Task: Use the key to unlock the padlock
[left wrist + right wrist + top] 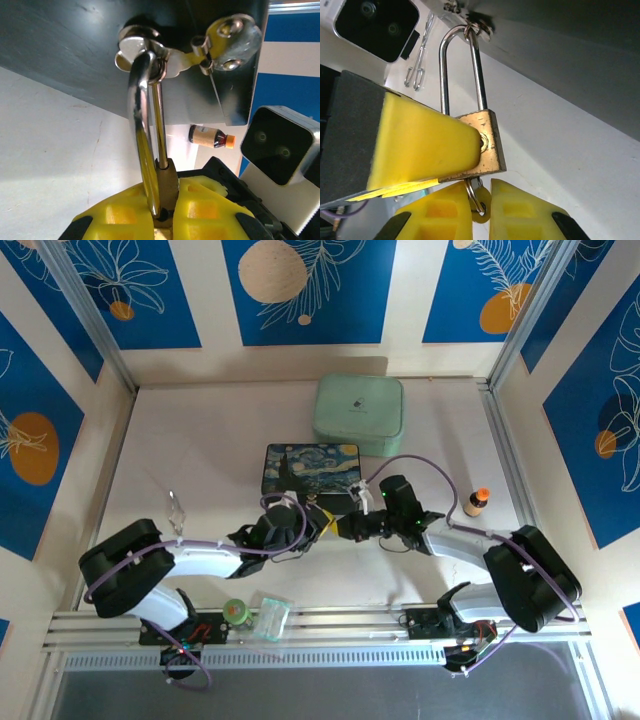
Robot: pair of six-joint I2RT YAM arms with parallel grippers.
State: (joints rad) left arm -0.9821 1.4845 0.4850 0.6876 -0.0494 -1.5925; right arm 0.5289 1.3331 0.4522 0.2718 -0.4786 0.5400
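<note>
**Right wrist: padlock (pixel 491 142) hung on box (pixel 580 40), both grippers clamped**

Right wrist view had the brass padlock hanging by its shackle (pixel 443 65) from the box front. The left gripper (pixel 169 196) was clamped on the padlock body, with yellow fingers (pixel 210 210) on either side. One of those fingers lay flat across the lock's face.

The right gripper (pixel 480 195) sat just under the padlock, pinched together on the key (pixel 481 214). The key's head and a small ring (pixel 471 192) showed in the narrow gap, right at the lock's underside. The blade was hidden, so I couldn't tell how far in it was or whether the shackle was latched.

Left wrist view showed the shackle looped through the hasp (pixel 185 59) on the dark box wall. A bottle (pixel 210 137) stood on the tabletop (pixel 60 150) beyond.

Top external view had both grippers meeting at the near edge of the box, mid-tabletop. A green case (pixel 360 415) sat behind the box and a clip (pixel 176 505) lay off to the left.
</note>
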